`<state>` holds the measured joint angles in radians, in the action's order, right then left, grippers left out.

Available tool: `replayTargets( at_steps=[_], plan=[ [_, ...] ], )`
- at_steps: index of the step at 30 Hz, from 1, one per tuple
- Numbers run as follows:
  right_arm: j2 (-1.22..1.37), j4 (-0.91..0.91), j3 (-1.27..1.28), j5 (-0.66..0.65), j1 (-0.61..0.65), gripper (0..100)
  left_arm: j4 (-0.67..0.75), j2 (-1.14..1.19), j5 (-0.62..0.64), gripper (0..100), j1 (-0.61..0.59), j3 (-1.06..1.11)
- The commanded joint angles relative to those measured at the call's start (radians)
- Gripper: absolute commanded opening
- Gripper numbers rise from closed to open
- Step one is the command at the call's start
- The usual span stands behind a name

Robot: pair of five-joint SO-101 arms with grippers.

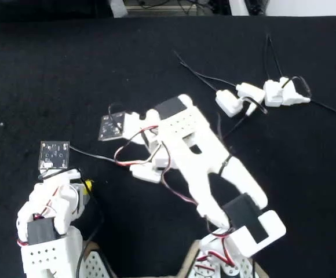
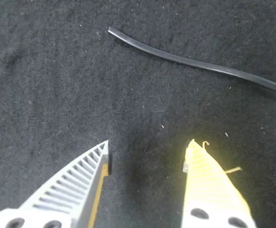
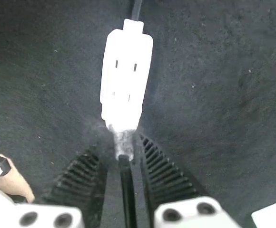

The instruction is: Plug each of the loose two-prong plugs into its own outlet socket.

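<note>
A white outlet block [image 3: 126,71] with two pairs of slots lies on the black cloth, a black cord leaving its far end. A small grey plug [image 3: 123,142] sits against its near end, and my right gripper [image 3: 124,151] is shut on that plug and its thin black cord. From above, this gripper [image 1: 140,124] and the outlet block [image 1: 128,120] are left of the table's middle. My left gripper [image 2: 149,145] stands open low over bare cloth, one finger [image 2: 88,175] grey, the other yellow. The loose end of a black cable [image 2: 176,57] lies beyond it. This gripper [image 1: 69,174] is at the front left.
Four more white plug and outlet pieces [image 1: 230,102], [image 1: 250,91], [image 1: 284,92] lie at the back right with black cords tangled around them. A black cord [image 1: 95,155] runs between the two arms. Square marker tags [image 1: 54,153], [image 1: 111,126] sit by each gripper.
</note>
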<state>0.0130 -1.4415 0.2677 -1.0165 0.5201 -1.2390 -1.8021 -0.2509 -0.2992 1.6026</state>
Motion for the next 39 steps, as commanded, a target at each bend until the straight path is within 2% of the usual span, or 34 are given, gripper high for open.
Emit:
replayTargets(
  at_steps=[1, 11, 20, 32, 39],
  plan=[
    [-0.050, 0.015, -0.004, -0.011, 0.044, 1.0, -0.008, 0.003, -0.008, 26, 0.010, -0.012],
    [0.059, 0.012, -0.030, -0.074, 0.049, 1.0, -0.008, 0.003, -0.008, 26, 0.010, -0.012],
    [0.111, 0.005, -0.151, -0.066, 0.064, 1.0, -0.008, 0.003, -0.008, 26, 0.010, -0.012],
    [0.117, -0.006, -0.114, 0.015, 0.164, 1.0, -0.008, 0.003, -0.008, 26, 0.010, -0.012],
    [0.117, 0.132, -0.015, 0.081, 0.196, 1.0, -0.008, 0.003, -0.008, 26, 0.005, -0.013]
  ],
)
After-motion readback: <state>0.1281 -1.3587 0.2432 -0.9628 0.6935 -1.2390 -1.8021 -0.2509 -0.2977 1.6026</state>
